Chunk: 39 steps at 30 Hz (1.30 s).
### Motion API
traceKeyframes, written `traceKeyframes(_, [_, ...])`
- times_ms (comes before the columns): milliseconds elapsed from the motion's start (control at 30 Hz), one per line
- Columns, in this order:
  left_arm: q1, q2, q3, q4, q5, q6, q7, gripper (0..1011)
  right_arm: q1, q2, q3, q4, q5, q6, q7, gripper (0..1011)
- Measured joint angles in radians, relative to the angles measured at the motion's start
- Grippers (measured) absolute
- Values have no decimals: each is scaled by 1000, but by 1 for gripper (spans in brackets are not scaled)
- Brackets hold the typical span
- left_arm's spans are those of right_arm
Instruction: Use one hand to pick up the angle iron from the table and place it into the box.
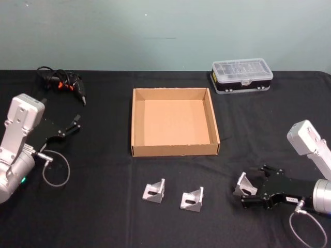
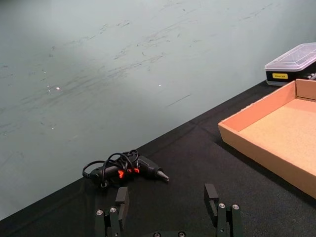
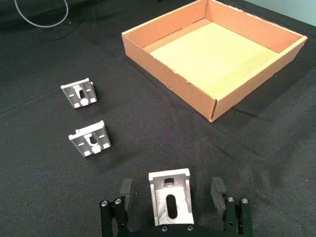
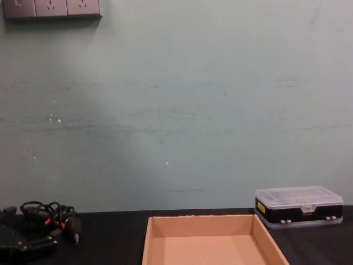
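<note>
Straddling one angle iron [image 3: 169, 200], the right jaws stand spread.

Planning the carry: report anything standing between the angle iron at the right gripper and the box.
Nothing visible does. The angle iron sits between the open jaws of the right gripper; bare table separates it from the box, two other angle irons lie aside, and the left gripper idles far left.
</note>
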Motion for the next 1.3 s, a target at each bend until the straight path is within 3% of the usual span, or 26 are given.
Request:
traceKeyframes(500, [0, 0, 0, 0, 0, 0, 0, 1000, 19, -19, -13, 15, -1, -7, 2, 992])
traceKeyframes(867, [0, 0, 0, 0, 0, 0, 0, 1000, 22, -24, -17, 21, -3, -8, -1, 735])
traceKeyframes(1100, [0, 0, 0, 0, 0, 0, 0, 1000, 14, -27, -19, 22, -2, -15, -4, 474])
traceKeyframes(1300, [0, 0, 0, 0, 0, 0, 0, 1000, 6, -28, -17, 19, 0, -20, -10, 451])
